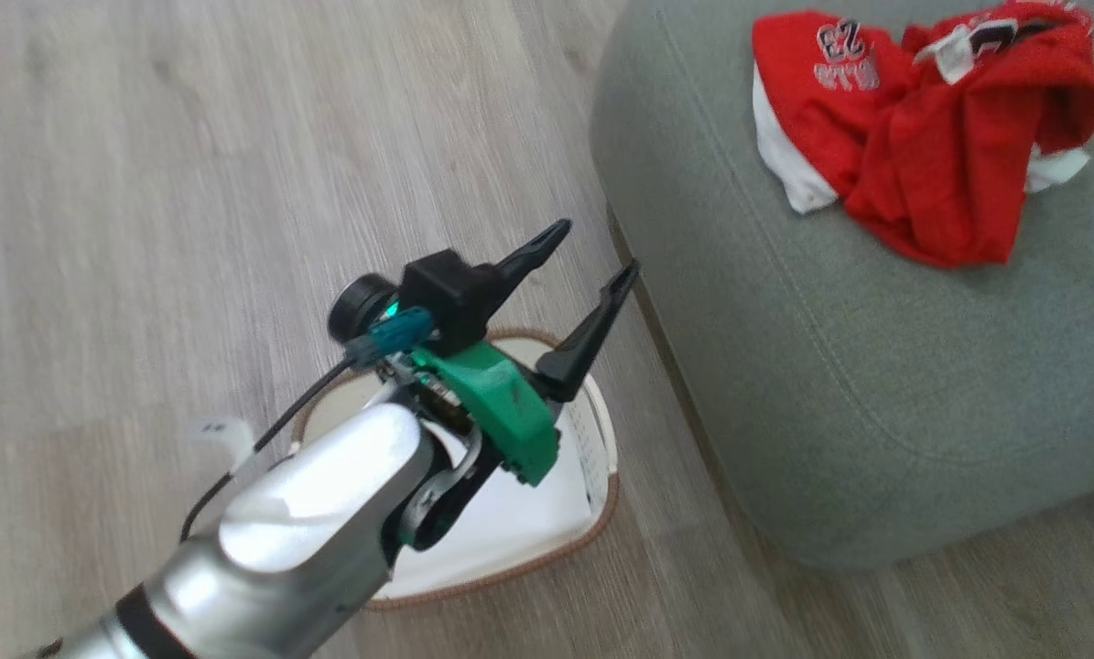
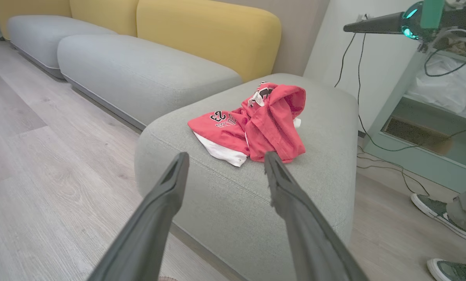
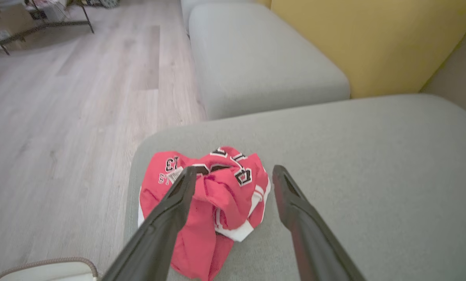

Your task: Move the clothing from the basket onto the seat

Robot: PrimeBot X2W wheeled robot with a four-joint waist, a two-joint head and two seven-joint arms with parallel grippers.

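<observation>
In the head view the left end effector [image 1: 597, 245], open and empty, tilts over the basket [image 1: 612, 476]; in the right wrist view the right end effector [image 3: 236, 171], equally open, points at clothing [image 3: 233, 203] on the seat [image 3: 373, 156].

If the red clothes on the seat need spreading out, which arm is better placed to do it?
Probably the right. The right tool is open and points towards the clothing on the seat. The left tool, also open, is over the basket on the floor beside the seat.
</observation>
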